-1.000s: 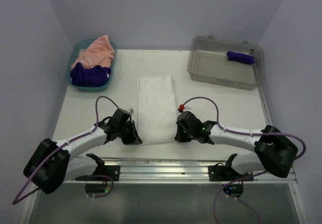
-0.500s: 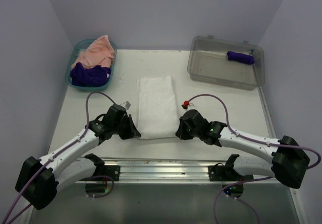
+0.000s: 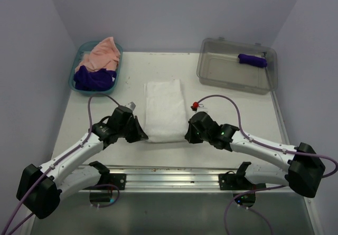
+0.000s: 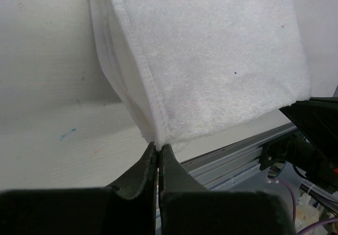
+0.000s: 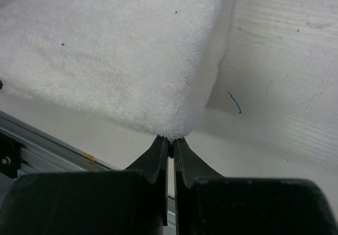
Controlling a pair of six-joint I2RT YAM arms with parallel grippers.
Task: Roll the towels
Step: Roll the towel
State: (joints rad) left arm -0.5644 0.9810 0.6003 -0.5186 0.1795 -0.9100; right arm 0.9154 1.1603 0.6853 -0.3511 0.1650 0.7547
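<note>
A white towel lies folded in a long strip on the table's middle, its near end lifted. My left gripper is shut on the towel's near left corner. On the near right corner my right gripper is shut the same way. The towel's near edge hangs between the two grippers just above the table. A peach-pink towel and a dark purple towel lie crumpled in the teal basket. A rolled dark purple towel sits in the clear grey bin.
The teal basket stands at the back left and the clear grey bin at the back right. A metal rail runs along the table's near edge, in front of the arm bases. Purple cables loop above both wrists. Grey walls close in left and right.
Both grippers have moved away from the rail toward the far side, carrying the towel's near edge with them. The visible white strip is shorter as its near end lifts and doubles over.
</note>
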